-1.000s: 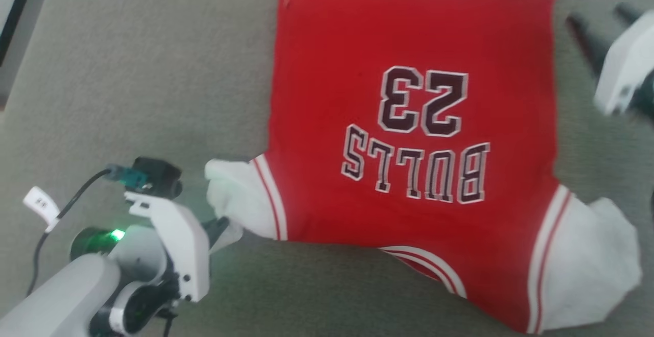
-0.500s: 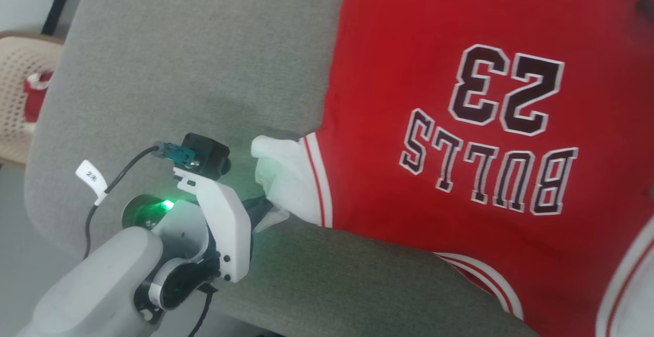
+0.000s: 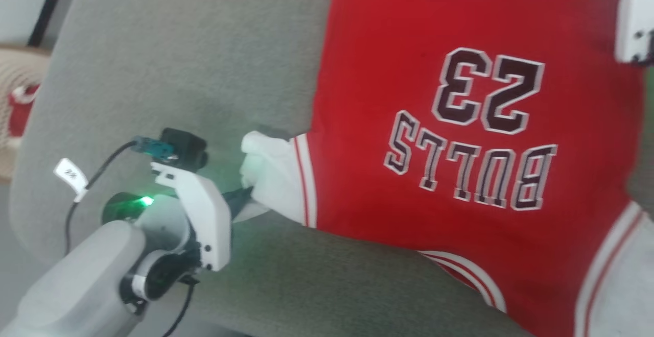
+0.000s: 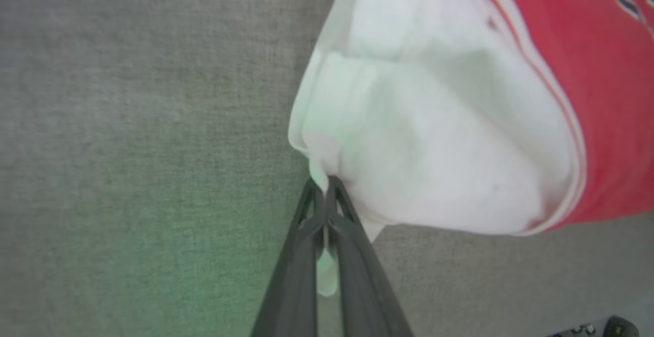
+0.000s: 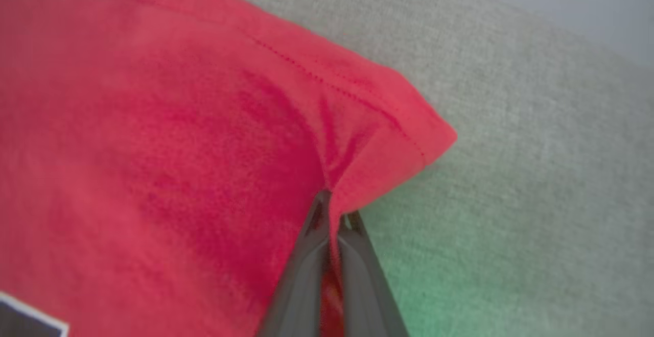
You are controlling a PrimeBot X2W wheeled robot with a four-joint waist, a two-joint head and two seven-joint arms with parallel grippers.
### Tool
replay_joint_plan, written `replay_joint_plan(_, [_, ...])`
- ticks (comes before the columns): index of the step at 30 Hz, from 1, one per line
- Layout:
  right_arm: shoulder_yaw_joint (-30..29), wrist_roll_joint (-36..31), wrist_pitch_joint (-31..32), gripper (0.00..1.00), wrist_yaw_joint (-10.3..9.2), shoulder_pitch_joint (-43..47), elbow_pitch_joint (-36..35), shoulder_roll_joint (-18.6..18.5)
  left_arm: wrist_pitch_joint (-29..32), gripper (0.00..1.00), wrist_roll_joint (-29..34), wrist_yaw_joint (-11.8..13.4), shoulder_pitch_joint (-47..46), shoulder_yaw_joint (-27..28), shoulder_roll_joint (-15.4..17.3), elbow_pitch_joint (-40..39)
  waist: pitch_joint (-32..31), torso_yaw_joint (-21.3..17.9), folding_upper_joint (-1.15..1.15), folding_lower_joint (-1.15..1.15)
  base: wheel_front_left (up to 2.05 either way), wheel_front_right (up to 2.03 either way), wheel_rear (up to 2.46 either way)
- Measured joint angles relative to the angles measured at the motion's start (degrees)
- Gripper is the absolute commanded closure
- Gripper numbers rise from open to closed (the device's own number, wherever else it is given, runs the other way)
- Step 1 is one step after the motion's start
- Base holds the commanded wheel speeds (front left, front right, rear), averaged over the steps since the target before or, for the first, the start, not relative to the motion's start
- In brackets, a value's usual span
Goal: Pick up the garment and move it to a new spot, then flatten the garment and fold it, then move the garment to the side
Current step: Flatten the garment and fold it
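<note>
Garment (image 3: 460,30) position: spread on the grey cushion (image 3: 168,51), red body flat against the cushion fabric. The printed side faces away from the cushion. The number "23" (image 3: 488,94) and the word "BULLS" (image 3: 470,173) read upside down in the head view. A second white sleeve with red stripes lies toward the cushion's near edge.

Left gripper (image 4: 325,184) state: both dark fingers are pressed together, pinching the outer edge of the white sleeve (image 4: 434,122). A small tab of white cloth shows between the fingers below the tips. The sleeve is bunched into soft folds above the cushion. Whether its underside touches the cushion cannot be determined. In the head view this grip point sits over the bare cushion, inboard of the cushion's rounded corner. A green indicator light (image 3: 145,201) glows on the wrist and casts a green tint on the cushion. A small black camera (image 3: 179,145) and a dark cable with a white tag (image 3: 69,173) are mounted on the same wrist.

Right gripper (image 5: 332,199) state: fingers closed on the red hem corner (image 5: 409,133), with red cloth visible between them. The cloth puckers into creases at the grip point. The corner's tip projects over bare cushion fabric, where a green tint also shows.
</note>
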Motion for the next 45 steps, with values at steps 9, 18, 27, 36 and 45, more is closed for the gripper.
replay_joint_plan(9, [12.45, 15.47, 7.21, 1.00, 0.00, 12.93, -16.12, -3.58, 0.59, 1.00, -0.36, 2.99, 3.04, 1.68, 4.89, -1.29, -4.74, -6.29, 0.00, 0.00, 0.00, 0.00, 0.00])
replay_joint_plan(18, [13.43, 26.54, 18.49, 1.00, 0.00, 32.73, -39.28, -9.02, 0.85, 1.00, -1.02, 5.39, 6.17, 3.14, 8.39, -4.27, -8.30, -12.69, 0.00, 0.00, 0.00, 0.00, 0.00])
replay_joint_plan(27, [3.87, 25.14, 20.23, 1.00, 0.00, 51.55, -52.16, -5.49, 1.29, 1.00, -1.04, 6.30, 6.51, 3.37, 9.15, -6.05, -8.87, -15.91, 0.00, 0.00, 0.00, 0.00, 0.00])
replay_joint_plan(36, [-0.37, 20.47, 16.47, 0.00, 0.11, 55.17, -54.42, 1.40, 1.35, 1.00, -1.10, 5.87, 6.44, 3.28, 9.13, -5.35, -8.35, -17.27, 0.00, 0.00, 0.00, 0.00, 0.00])
replay_joint_plan(45, [-7.02, 18.44, 20.48, 0.00, 0.00, 56.55, -66.83, 2.32, 1.25, 1.00, -1.13, 5.88, 6.83, 2.89, 9.23, -5.64, -9.38, -17.41, 0.00, 0.00, 0.00, 0.00, 0.00])
